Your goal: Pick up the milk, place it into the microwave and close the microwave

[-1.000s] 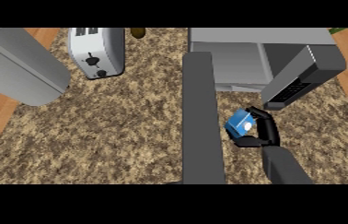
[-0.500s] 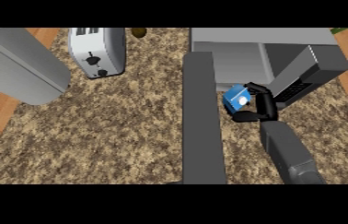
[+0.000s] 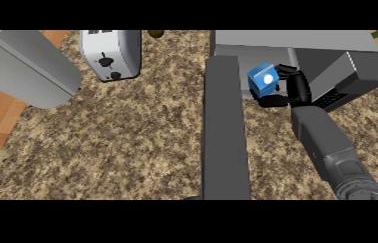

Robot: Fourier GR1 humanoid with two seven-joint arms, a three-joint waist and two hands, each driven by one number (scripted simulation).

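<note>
The milk (image 3: pixel 263 79) is a small blue carton with a white round mark, held tilted in my right hand (image 3: pixel 290 89), whose black fingers curl round its far side. It hangs at the open mouth of the grey microwave (image 3: pixel 295 40), just inside the front edge. The microwave's door (image 3: pixel 223 132) swings out wide toward me as a long dark grey slab left of the carton. My right forearm (image 3: pixel 331 149) comes up from the lower right. My left hand does not show; only a grey object (image 3: pixel 33 69) lies at the far left.
A silver toaster (image 3: pixel 111 53) stands at the back left on the speckled counter (image 3: pixel 118 142). A dark block (image 3: pixel 353 82) sits to the right of my hand beside the microwave. A wooden edge (image 3: pixel 9 112) shows at the far left.
My right hand has carried the milk up and away from me, from the counter beside the door to the microwave's mouth. The arm has stretched out further.
</note>
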